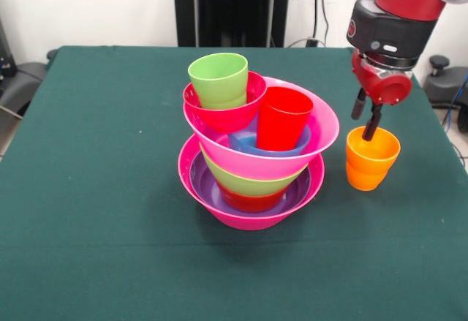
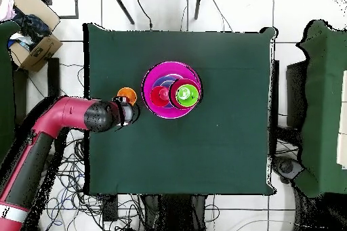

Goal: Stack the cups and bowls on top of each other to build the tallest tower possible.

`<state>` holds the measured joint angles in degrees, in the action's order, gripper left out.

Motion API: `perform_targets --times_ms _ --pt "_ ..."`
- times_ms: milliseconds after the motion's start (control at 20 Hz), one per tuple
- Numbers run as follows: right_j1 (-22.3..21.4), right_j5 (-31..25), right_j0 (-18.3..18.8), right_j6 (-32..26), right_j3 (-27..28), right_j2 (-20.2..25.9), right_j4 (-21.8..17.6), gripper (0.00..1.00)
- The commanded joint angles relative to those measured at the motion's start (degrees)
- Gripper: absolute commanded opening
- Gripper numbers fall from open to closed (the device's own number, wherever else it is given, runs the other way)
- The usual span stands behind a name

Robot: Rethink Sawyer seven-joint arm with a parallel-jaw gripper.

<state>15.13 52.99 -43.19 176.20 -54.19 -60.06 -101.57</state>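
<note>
The tower (image 1: 252, 153) stands mid-table on a large hot-pink bowl (image 1: 248, 218). It holds a purple bowl (image 1: 205, 186), an orange-red bowl (image 1: 252, 202) and a lime green bowl (image 1: 248, 182). A second hot-pink bowl (image 1: 322, 127) sits tilted on top, holding a blue bowl (image 1: 245, 142) and the red cup (image 1: 284, 118). A crimson bowl (image 1: 227, 116) on its left side holds the lime green cup (image 1: 218, 80). The orange cup (image 1: 371, 159) stands alone on the cloth to the right. My gripper (image 1: 363, 126) is open just above its far rim, one finger dipping into the cup's mouth. In the overhead view the gripper (image 2: 129, 112) is beside the orange cup (image 2: 126, 95).
The green cloth table (image 1: 88, 189) spreads around the tower (image 2: 173, 89). The orange cup stands close to the tower's right side in the front view. A cardboard box (image 2: 34, 42) sits off the table on the floor, with cables around it.
</note>
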Motion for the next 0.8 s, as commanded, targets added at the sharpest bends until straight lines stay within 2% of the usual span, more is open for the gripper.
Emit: perform_targets --times_ms 50,550,800 --pt "2.3 3.5 0.2 5.1 -0.4 6.5 0.1 1.0" --pt "1.7 -0.2 0.7 0.3 -2.7 7.9 1.9 1.0" --pt "0.4 -3.4 1.3 -0.6 -4.1 9.7 5.2 1.0"
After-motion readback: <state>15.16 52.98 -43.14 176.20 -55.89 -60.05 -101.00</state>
